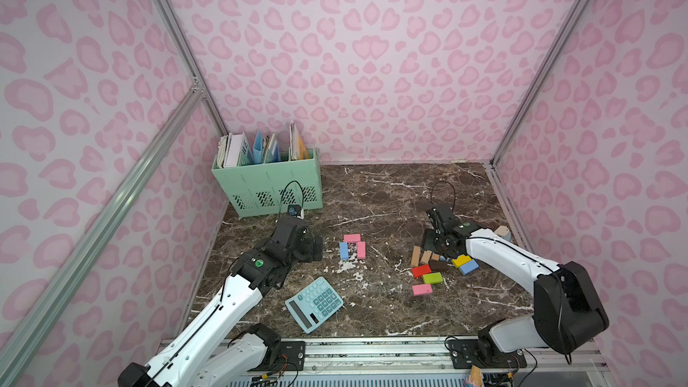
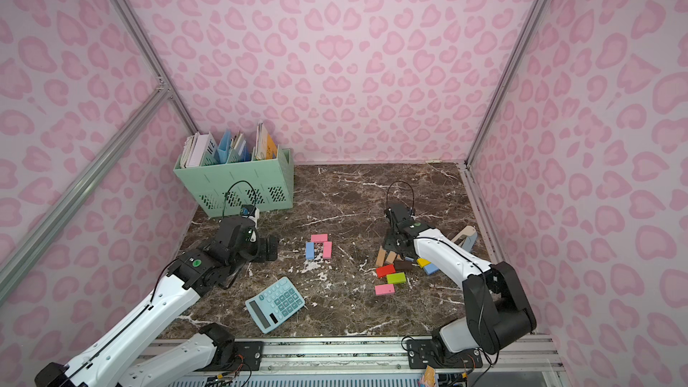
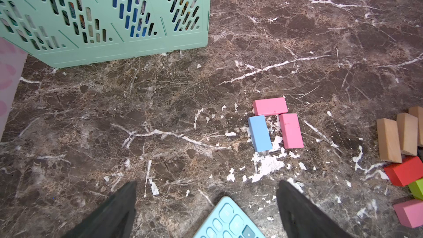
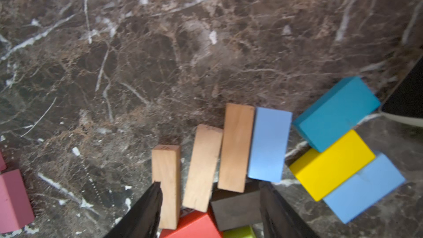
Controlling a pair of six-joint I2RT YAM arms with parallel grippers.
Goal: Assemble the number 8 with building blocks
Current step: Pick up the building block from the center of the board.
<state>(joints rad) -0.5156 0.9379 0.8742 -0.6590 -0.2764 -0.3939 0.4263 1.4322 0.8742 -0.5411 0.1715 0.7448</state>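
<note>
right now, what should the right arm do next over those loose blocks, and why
Probably centre the right fingers on the middle wooden block alone before closing. They stand open with several blocks between them, including a dark brown block. The arch of three placed blocks looks like only the top of an 8, so more pieces are needed.

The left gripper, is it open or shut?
Open. The left gripper shows its two black fingers far apart in its wrist view, with only the table and a corner of the calculator between them.
</note>
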